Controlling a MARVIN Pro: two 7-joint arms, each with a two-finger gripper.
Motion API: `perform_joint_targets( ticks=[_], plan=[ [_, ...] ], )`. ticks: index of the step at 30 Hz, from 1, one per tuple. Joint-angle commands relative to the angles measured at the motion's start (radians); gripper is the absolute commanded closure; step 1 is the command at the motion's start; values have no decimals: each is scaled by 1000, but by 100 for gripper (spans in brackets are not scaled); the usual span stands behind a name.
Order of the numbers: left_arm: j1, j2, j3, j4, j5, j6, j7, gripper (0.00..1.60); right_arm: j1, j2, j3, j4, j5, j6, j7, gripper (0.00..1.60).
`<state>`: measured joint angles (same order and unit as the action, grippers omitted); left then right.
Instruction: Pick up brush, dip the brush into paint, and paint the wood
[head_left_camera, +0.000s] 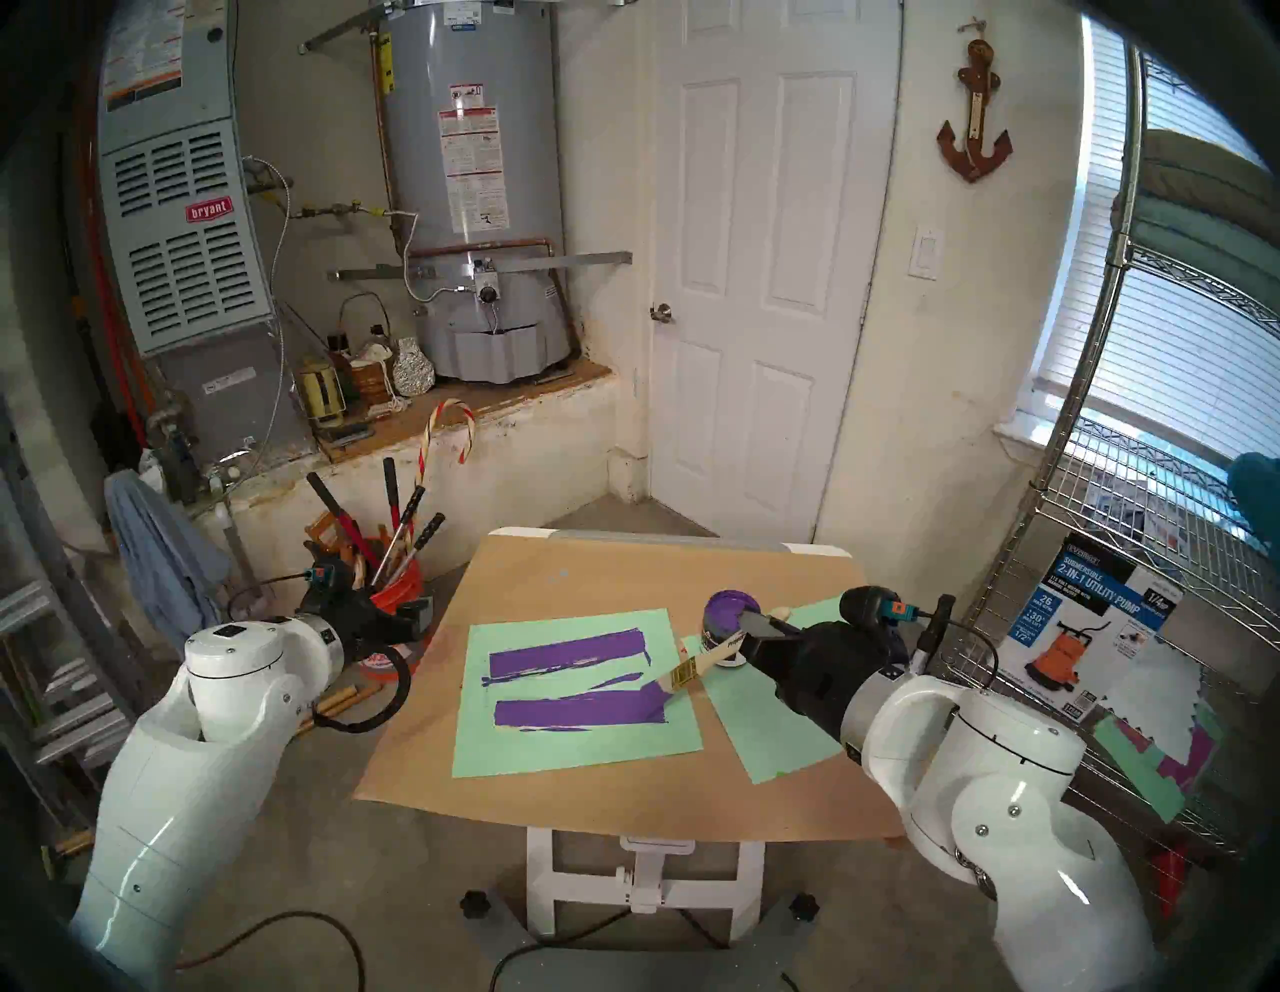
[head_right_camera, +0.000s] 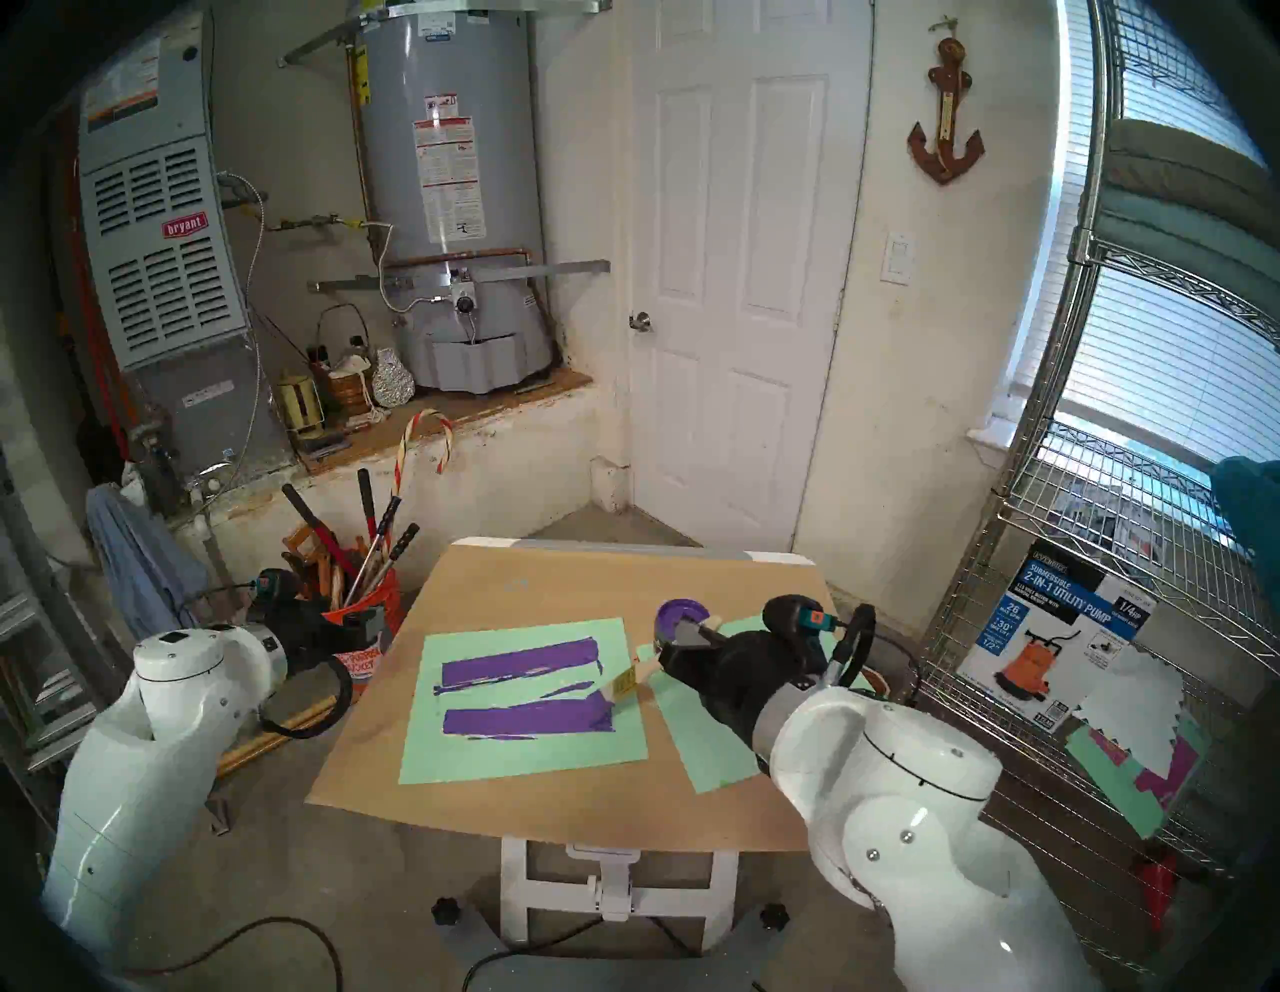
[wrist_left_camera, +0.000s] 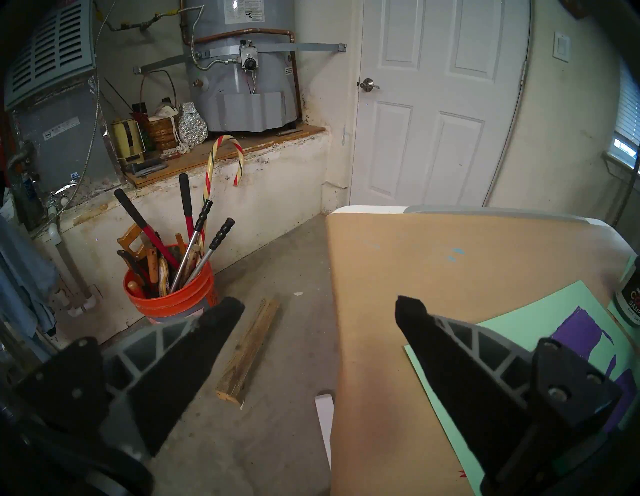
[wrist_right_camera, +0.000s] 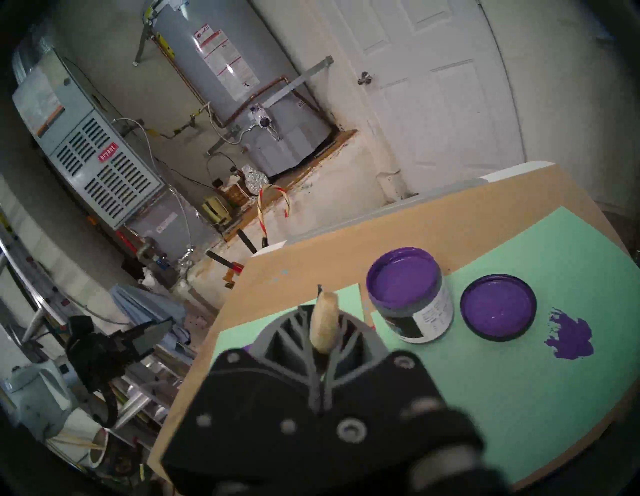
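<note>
My right gripper is shut on the brush, holding its pale handle, whose end pokes up between the fingers. The brush slants down to the left. Its purple bristles touch the right end of the wood, the nearer purple-coated bar on the green sheet. The open jar of purple paint stands just behind the gripper. My left gripper hangs open and empty off the table's left side.
A second, streaky purple bar lies on the sheet behind the wood. The purple-smeared lid and a purple blot sit on another green sheet. An orange tool bucket stands left; a wire shelf stands right.
</note>
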<state>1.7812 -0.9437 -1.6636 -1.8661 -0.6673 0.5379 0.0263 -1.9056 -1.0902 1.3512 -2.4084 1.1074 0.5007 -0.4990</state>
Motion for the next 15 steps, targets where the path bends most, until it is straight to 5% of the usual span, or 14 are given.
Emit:
perform_joint_targets(
  ticks=[1,15],
  plan=[
    [-5,2,-10,-15,-2,-3,1,0,53,-75,-68,-17,13,-22,-16,160],
    [-5,2,-9,-15,-2,-3,1,0,161,-202,-298,78,-78,-87,-58,160]
  ],
)
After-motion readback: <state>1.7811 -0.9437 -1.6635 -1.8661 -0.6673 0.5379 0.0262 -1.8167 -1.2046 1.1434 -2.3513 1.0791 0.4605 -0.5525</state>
